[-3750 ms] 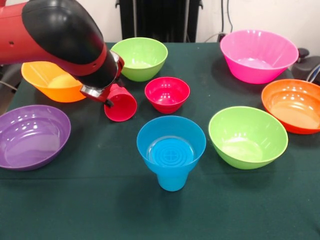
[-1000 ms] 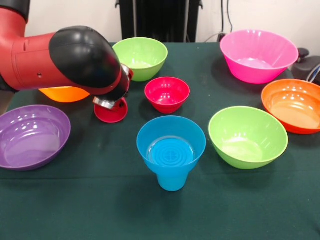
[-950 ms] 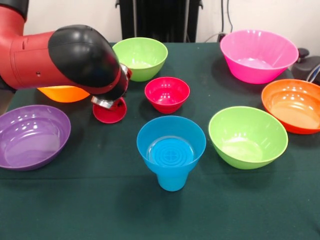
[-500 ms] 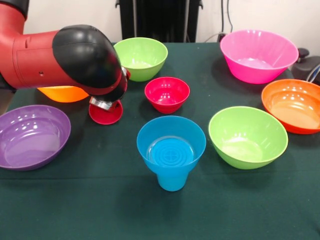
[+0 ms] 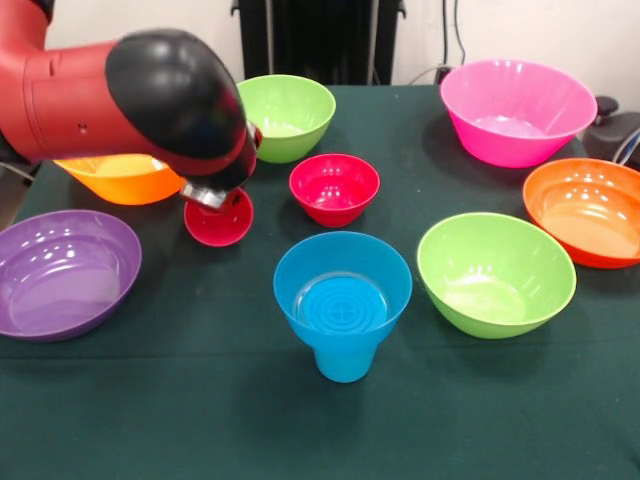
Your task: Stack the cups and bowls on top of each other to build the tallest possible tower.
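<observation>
Front view. The red and black arm (image 5: 120, 95) reaches in from the upper left, its bulky black wrist covering most of the tool (image 5: 212, 195). Only a metal ring at the wrist's lower end shows, so whether the tool stands apart or together cannot be told. The red cup (image 5: 220, 220) sits directly under that ring, touching it, its open mouth turned toward the camera and its body hidden behind the rim. It lies between the yellow-orange bowl (image 5: 120, 178) and the small red bowl (image 5: 334, 187).

Near the centre of the green worktop (image 5: 200, 400), the small blue bowl (image 5: 343, 285) rests upright on the sky-blue cup (image 5: 343, 360), forming a low tower, well apart from the red cup.

Around these stand a purple bowl (image 5: 65, 272) at left, a lime green bowl (image 5: 288, 115) at the far side, a second lime green bowl (image 5: 496, 273) at right, a pink bowl (image 5: 517, 108) and an orange bowl (image 5: 588, 210).
</observation>
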Controlling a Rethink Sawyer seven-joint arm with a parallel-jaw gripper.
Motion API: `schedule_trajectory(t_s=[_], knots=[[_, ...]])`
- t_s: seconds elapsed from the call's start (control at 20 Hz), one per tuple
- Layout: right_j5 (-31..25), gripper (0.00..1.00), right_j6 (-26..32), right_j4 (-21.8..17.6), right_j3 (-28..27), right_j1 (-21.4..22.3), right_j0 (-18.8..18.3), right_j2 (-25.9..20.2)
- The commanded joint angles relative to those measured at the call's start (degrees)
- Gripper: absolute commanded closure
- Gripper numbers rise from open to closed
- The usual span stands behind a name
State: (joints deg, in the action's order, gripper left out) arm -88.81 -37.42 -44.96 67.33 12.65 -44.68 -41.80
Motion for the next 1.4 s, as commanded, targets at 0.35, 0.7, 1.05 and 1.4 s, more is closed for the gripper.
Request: schedule_trajectory(t_s=[0.35, 0.7, 1.05, 1.4], knots=[[6.76, 1.00, 4.24, 4.52, 12.03, 11.89, -2.92, -0.71], [6.38, 1.00, 6.57, 7.22, 12.80, 15.92, -6.67, -1.55], [7.38, 1.00, 6.07, 11.90, 13.68, 19.66, -10.08, -4.42], [13.39, 1.00, 0.22, 19.60, 18.36, 22.64, -13.79, -7.39]])
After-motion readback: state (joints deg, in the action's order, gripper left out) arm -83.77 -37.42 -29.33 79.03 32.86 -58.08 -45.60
